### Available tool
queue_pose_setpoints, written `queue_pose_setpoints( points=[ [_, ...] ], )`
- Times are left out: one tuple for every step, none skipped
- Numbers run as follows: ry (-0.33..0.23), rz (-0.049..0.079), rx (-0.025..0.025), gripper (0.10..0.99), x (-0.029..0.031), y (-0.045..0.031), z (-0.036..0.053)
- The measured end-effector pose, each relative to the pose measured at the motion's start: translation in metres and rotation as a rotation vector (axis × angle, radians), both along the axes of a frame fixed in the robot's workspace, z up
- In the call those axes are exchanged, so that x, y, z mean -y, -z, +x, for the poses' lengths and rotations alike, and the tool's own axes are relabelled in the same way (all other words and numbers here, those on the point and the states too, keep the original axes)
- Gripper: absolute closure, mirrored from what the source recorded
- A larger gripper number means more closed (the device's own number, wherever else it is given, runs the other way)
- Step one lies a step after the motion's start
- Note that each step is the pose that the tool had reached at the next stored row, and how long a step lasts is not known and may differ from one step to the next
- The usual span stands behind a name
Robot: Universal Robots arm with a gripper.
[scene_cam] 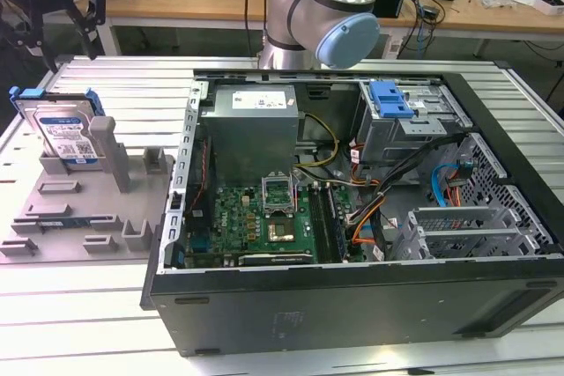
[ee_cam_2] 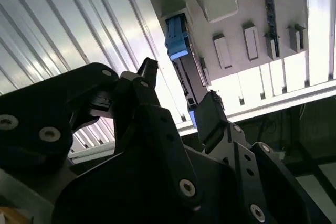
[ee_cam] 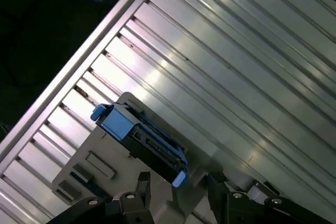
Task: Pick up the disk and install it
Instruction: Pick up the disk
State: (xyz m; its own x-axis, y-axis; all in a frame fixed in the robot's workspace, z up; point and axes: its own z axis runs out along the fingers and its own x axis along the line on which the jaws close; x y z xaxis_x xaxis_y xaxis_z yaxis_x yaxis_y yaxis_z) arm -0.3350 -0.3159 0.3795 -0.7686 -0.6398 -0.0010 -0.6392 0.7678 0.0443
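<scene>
I am on the pick-up step, with nothing gripped yet: my pincer hangs released, its fingers spread, above the disk and clear of it. The disk stands on edge in a slot of the grey holder on the bench, at the exterior view's left. In both wrist views its blue-framed upper edge runs between my fingertips, so I judge the line-up close. A sound grasp calls for a straight descent and a squeeze across the two flat faces, keeping off the holder's upright post just beside the disk. The open computer case lies well apart, and its near wall, the power-supply box and loose cables crowd the way to the drive cage.
</scene>
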Motion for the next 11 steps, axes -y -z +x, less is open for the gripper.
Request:
queue_pose_setpoints(
  points=[
    [-0.008, 0.000, -0.0001, 0.529, 0.0000, 0.0000, 0.0000],
    [-0.034, -0.001, 0.0010, 0.529, 0.0000, 0.0000, 0.0000],
    [-0.054, -0.001, 0.0029, 0.529, 0.0000, 0.0001, 0.0000],
    [-0.070, -0.001, 0.0037, 0.529, 0.0000, 0.0001, 0.0000],
    [-0.098, -0.001, 0.0048, 0.529, 0.0000, 0.0001, 0.0000],
    [-0.116, -0.001, 0.0054, 0.529, 0.0000, 0.0002, 0.0000],
    [-0.141, -0.001, 0.0061, 0.529, 0.0000, 0.0003, 0.0000],
    [-0.158, -0.001, 0.0066, 0.529, 0.0000, 0.0004, 0.0000],
    [-0.177, -0.001, 0.0072, 0.529, 0.0000, 0.0005, 0.0000],
    [-0.202, -0.001, 0.0076, 0.529, 0.0000, 0.0005, 0.0000],
    [-0.222, -0.001, 0.0080, 0.529, 0.0000, 0.0006, 0.0000]
  ],
)
